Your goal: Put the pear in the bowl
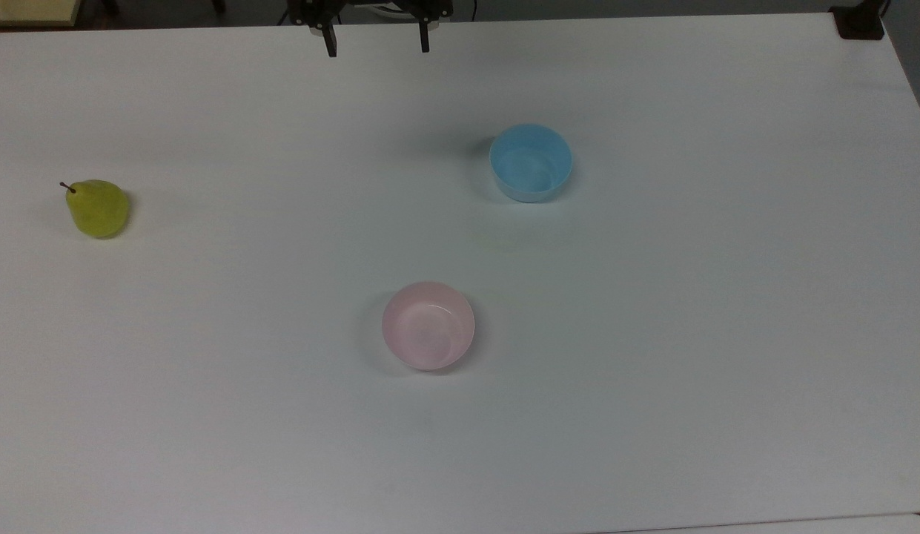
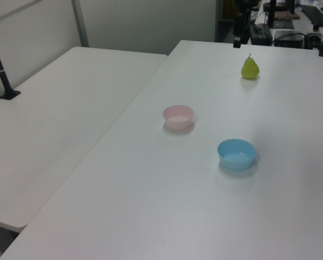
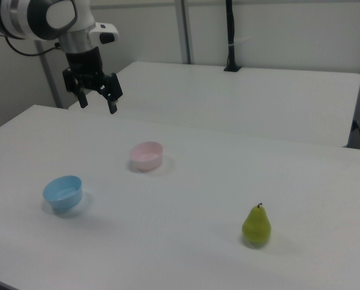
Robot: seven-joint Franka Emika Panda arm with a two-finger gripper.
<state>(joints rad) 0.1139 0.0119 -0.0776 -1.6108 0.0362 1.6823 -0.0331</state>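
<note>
The yellow-green pear (image 1: 97, 208) stands upright with a dark stem at the top view's far left; it also appears as the pear (image 2: 250, 67) and the pear (image 3: 257, 225). The pale pink bowl (image 1: 428, 325) sits empty near the table's middle, seen too as the bowl (image 2: 178, 116) and the bowl (image 3: 147, 155). My gripper (image 1: 376, 44) hangs high at the top view's upper edge, open, nothing between its fingers, far from pear and bowl. In the right view the gripper (image 3: 98, 104) hovers above the table, nearer the camera than the pink bowl.
A light blue bowl (image 1: 531, 162) stands empty right of and behind the pink one in the top view, also the blue bowl (image 3: 63, 193). A second white table (image 2: 58, 108) adjoins on the left view's left. A black post (image 3: 230, 36) stands on it.
</note>
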